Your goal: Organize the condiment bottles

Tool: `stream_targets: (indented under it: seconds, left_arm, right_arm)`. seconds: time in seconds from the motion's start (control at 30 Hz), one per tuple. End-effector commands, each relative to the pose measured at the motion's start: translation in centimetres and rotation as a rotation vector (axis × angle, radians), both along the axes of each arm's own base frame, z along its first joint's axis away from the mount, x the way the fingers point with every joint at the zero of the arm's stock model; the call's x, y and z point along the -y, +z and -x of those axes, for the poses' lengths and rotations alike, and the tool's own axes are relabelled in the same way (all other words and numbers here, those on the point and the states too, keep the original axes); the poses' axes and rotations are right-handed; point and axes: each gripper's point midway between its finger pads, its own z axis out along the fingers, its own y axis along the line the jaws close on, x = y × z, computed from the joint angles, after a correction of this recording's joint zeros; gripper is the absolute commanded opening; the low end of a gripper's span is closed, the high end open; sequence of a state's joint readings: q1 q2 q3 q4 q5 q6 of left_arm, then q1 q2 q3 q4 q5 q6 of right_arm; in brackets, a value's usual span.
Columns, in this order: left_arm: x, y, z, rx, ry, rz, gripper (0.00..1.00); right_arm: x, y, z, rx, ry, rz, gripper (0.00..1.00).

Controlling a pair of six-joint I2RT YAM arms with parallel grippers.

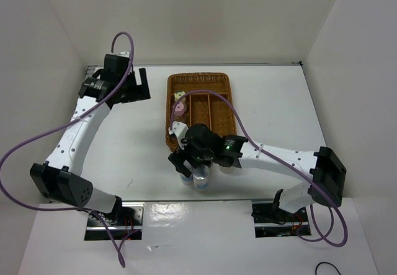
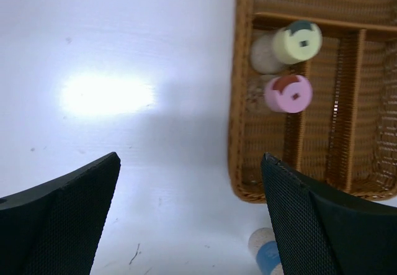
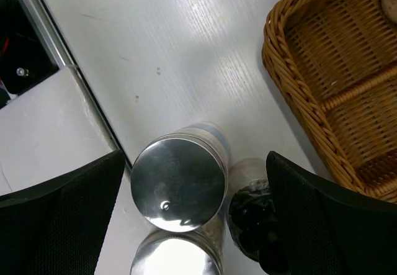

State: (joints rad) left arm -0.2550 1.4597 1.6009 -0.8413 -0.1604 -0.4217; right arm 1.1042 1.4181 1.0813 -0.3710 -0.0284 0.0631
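**Clerk:** Item one, silver-capped bottle point(image 3: 178, 183). Where is it sitting?

**Checker:** It is standing on the table point(image 3: 186, 51), just off the near end of the tray point(image 3: 280, 76), directly beneath the right gripper point(image 3: 193, 160). The jaws are standing wide apart, with one finger showing on each side of the cap, and they are clamping nothing. I cannot tell whether the fingers are reaching down as far as the glass.

**Clerk:** Axis and heading?

**Checker:** The long axis is running vertical. The cap is pointing straight up at the wrist camera.

**Clerk:** What is adjoining it?

**Checker:** The black-capped bottle point(image 3: 248, 219) is standing just beside it, toward the finger on the tray side, and is also upright. A second shiny-topped bottle point(image 3: 177, 259) is sitting just beside it at the lower edge, partly cut off.

**Clerk:** What is lying inside the tray?

**Checker:** The yellow-capped bottle point(image 2: 296, 42) and the pink-capped bottle point(image 2: 288, 93) are standing in the left long compartment toward its far end. The yellow one is sitting farther back, and both are standing with caps up and axes vertical. They are sitting close together, but I cannot tell whether they are touching.

**Clerk:** And the other tool?

**Checker:** The left gripper point(image 2: 190, 163) is hanging over the table to the left of the tray, apart from those two bottles. Its jaws are gaping wide and holding nothing.
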Motion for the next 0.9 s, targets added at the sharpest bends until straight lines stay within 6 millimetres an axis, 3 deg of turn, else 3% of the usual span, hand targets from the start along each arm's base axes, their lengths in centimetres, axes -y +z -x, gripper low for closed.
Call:
stream_targets:
  seconds: [0.0,0.23,0.4,0.5,0.63,0.7,0.8,0.87]
  left_arm:
    - [-2.8,-1.3,1.6,-0.057,0.047,-0.038,1.0]
    - [-4.3,-1.2,3.0,-0.051,0.059,-0.019,1.0]
    - [-4.0,-2.0,3.4,-0.065,0.045,-0.007,1.0]
    - [-4.1,-2.6,3.4,-0.077,0.045,0.0,1.0]
    - [-4.0,-2.5,3.3,-0.069,0.032,0.001,1.0]
    - [-4.0,-2.5,3.3,-0.069,0.032,0.001,1.0]
    - [-4.0,-2.2,3.4,-0.06,0.032,0.003,1.0]
    - [-4.0,-2.5,3.5,-0.069,0.032,0.001,1.0]
  right_arm:
    - [-1.3,1.3,-0.2,0.023,-0.016,-0.025,0.99]
    - [-1.3,-0.5,0.5,-0.003,-0.011,0.03,0.97]
    - [-0.9,-2.1,0.8,-0.027,-0.03,0.093,0.93]
    - [-0.8,-2.1,0.5,-0.023,-0.051,0.094,0.88]
    - [-0.9,-2.0,0.3,-0.019,-0.065,0.085,0.77]
    - [-0.8,-2.0,0.1,-0.013,-0.072,0.088,0.64]
    - [-1.0,-1.9,-0.1,-0.004,-0.079,0.082,0.56]
    - [-1.4,-0.5,-0.3,0.009,-0.079,0.05,0.44]
